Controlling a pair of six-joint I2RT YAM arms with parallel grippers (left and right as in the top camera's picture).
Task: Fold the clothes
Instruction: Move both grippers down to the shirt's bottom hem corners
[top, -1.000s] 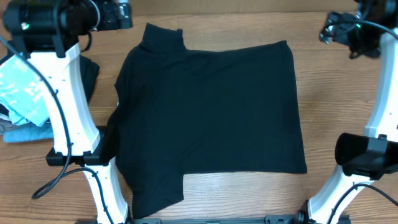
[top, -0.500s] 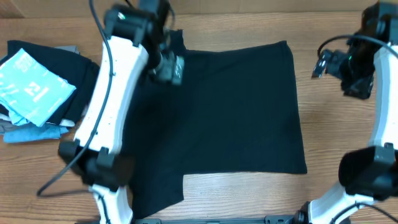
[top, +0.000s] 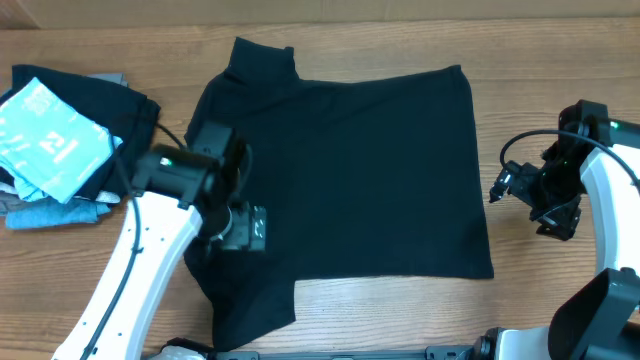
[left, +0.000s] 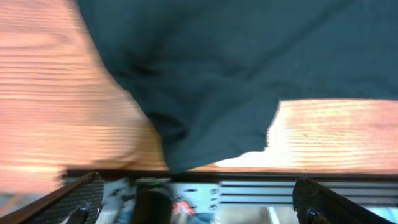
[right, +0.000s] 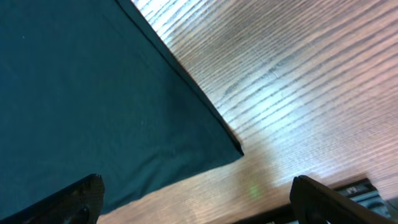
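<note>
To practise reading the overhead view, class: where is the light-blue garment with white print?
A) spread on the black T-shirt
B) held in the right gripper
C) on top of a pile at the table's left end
C: the light-blue garment tops the pile at the table's left end, off the black T-shirt.

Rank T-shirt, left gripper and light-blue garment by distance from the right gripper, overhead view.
1. T-shirt, just left of the right gripper.
2. Left gripper, over the shirt's left part.
3. Light-blue garment, far left.
</note>
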